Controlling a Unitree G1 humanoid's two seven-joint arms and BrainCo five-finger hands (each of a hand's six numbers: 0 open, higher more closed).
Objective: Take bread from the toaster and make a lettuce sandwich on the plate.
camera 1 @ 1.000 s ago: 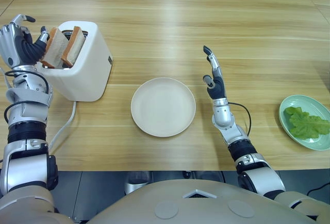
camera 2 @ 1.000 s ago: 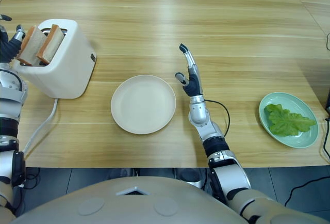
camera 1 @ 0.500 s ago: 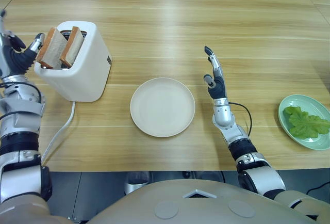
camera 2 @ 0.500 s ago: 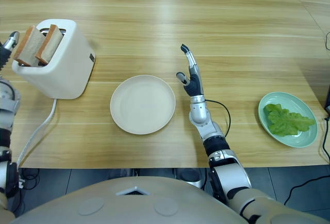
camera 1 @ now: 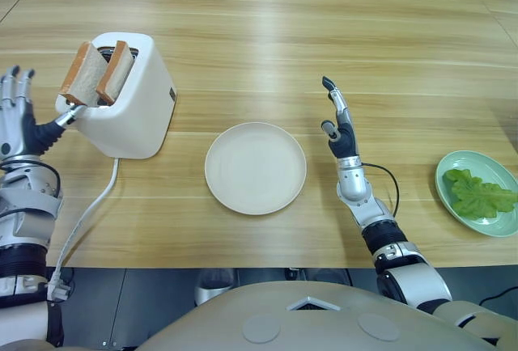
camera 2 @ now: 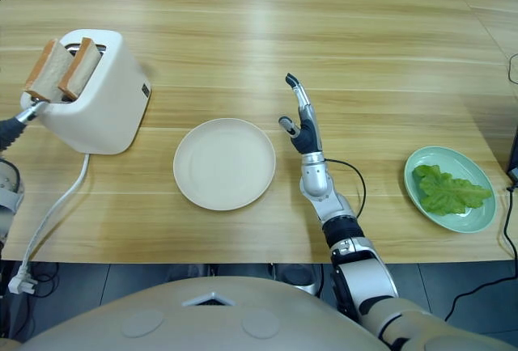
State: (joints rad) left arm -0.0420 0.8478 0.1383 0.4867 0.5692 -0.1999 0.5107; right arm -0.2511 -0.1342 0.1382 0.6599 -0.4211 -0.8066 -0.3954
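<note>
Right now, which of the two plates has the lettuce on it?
The smaller green plate on the far right holds the lettuce. The larger cream plate in the middle has nothing on it.

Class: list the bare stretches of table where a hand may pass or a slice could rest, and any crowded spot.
Bare: the far table beyond the toaster and plate; the strip between right hand and green dish. Crowded: the toaster's left side, by the left hand.

over bread point(camera 1: 112, 72): open from above | left hand point(camera 1: 20, 120) close beside toaster point(camera 1: 133, 112) | cord point(camera 1: 95, 204) trails to near edge, left of plate point(camera 1: 256, 169) | lane between right hand point(camera 1: 340, 124) and lettuce dish point(camera 1: 443, 193): bare wood
</note>
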